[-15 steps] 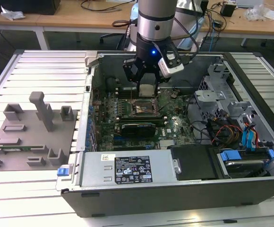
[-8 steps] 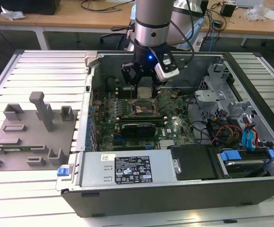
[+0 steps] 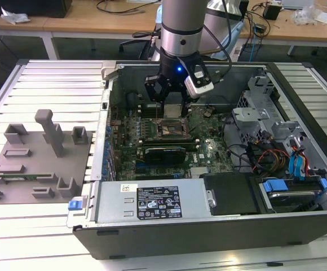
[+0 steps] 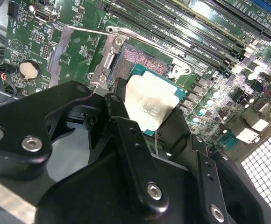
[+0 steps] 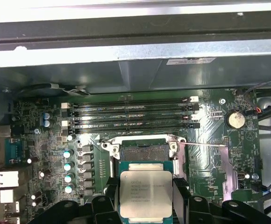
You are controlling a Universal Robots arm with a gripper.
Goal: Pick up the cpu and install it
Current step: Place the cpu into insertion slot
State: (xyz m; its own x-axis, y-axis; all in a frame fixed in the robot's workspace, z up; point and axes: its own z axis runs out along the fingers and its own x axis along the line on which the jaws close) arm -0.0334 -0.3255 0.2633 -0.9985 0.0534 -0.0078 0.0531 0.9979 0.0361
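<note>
Just above the socket (one, its frame open) the gripper clamps the single cpu by two opposite edges, the chip's far edge overlapping the socket's near rim. Four memory slots lie beyond the socket.

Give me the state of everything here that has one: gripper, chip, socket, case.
gripper: shut on the cpu.
cpu: held at the gripper, metal top up, not yet seated.
socket: open and empty, load plate swung back.
computer case: lying flat, side panel off.
</note>
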